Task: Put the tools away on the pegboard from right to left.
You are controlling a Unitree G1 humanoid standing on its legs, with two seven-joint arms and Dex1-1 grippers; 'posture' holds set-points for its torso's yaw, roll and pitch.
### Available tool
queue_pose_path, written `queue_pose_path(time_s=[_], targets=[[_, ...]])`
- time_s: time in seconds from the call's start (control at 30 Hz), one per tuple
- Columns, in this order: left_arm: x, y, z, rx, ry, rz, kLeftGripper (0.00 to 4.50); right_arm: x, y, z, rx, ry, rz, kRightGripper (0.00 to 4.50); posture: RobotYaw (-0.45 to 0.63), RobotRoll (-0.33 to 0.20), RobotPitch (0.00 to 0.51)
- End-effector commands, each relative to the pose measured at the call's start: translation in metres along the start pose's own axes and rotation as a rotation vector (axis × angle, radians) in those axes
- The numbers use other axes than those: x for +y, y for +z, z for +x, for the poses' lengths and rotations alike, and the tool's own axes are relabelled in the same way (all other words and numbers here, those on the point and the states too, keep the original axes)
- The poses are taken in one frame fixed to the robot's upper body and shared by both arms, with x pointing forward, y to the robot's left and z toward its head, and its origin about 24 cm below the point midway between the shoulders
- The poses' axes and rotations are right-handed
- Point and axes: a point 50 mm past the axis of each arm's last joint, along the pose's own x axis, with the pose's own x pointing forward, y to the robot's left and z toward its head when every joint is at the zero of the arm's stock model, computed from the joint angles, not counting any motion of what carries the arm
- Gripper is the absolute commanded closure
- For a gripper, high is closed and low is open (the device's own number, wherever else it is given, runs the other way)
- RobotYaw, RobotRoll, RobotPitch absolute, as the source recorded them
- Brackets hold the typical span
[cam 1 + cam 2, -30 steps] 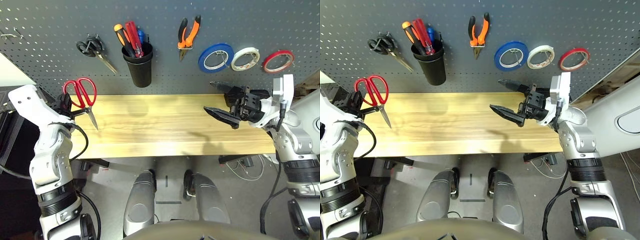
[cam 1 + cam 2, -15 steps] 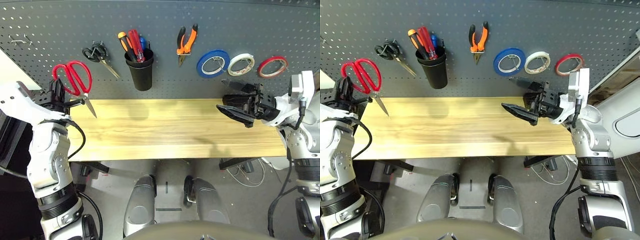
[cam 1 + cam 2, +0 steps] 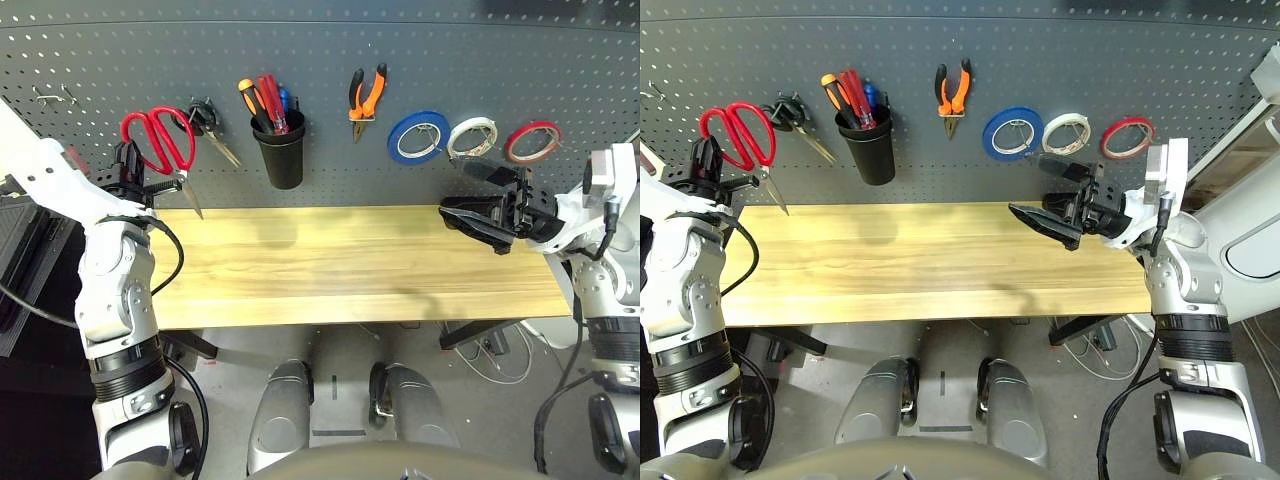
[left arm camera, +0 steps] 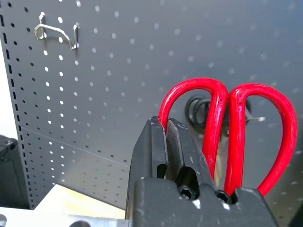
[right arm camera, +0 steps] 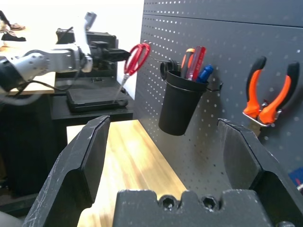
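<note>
Beside black-handled scissors (image 3: 208, 128), red-handled scissors (image 3: 160, 143) (left gripper (image 3: 133, 172) clamped), pegboard (image 3: 320, 60) behind

On the pegboard (image 3: 320, 60) the cup (image 3: 279, 154) is my landmark. Left of it hang scissors (image 3: 210, 128), and further left, the scissors I hold (image 3: 160, 145). Pliers (image 3: 366, 92) hang right of it, three tape rolls (image 3: 470, 140) beyond. The table (image 3: 340, 265) lies below.
</note>
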Motion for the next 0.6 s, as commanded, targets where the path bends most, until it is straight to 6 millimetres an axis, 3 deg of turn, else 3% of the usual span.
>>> queue_pose_path(time_s=[0.03,0.2,0.6], targets=[[-0.007,0.001,0.011,-0.027,-0.033,0.003,4.47,0.005,0.001,0.001,0.001,0.009,-0.011,0.0,0.0,0.0,0.052],[-0.011,0.0,0.022,-0.04,-0.032,-0.017,4.47,0.007,0.004,-0.002,0.007,-0.017,-0.032,0.0,-0.04,0.0,0.044],[-0.018,-0.026,0.042,0.057,0.01,-0.065,4.47,0.016,0.008,0.002,0.011,-0.053,-0.045,0.0,-0.09,0.0,0.046]])
